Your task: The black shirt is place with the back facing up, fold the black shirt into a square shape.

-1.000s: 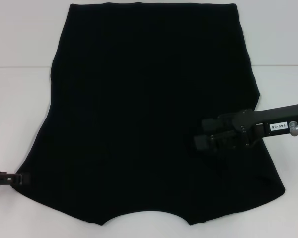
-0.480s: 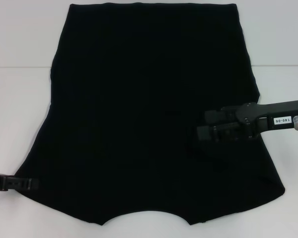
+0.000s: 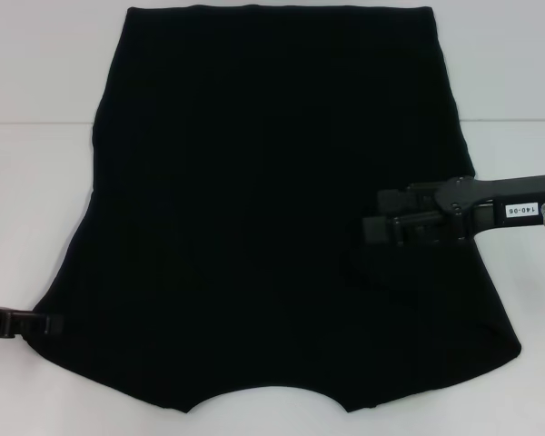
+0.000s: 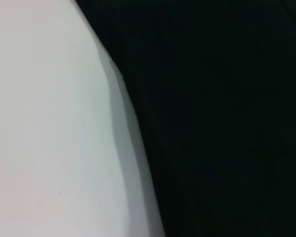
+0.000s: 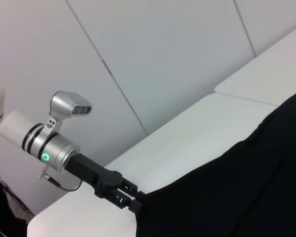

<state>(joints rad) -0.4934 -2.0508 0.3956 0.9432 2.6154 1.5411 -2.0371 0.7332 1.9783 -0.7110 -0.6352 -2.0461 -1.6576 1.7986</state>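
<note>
Black shirt lies flat; left gripper meets its near-left edge, right gripper overhangs its right (neither's finger state discernible).

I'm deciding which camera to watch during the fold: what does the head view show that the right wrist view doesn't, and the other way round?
Only the head view shows the whole black shirt spread flat and the right gripper over its right side. Only the right wrist view shows the left arm's silver wrist with its green light, a grey wall behind it, and that arm from the side. Both show the shirt on the white table and the left gripper at the shirt's near left corner.
</note>
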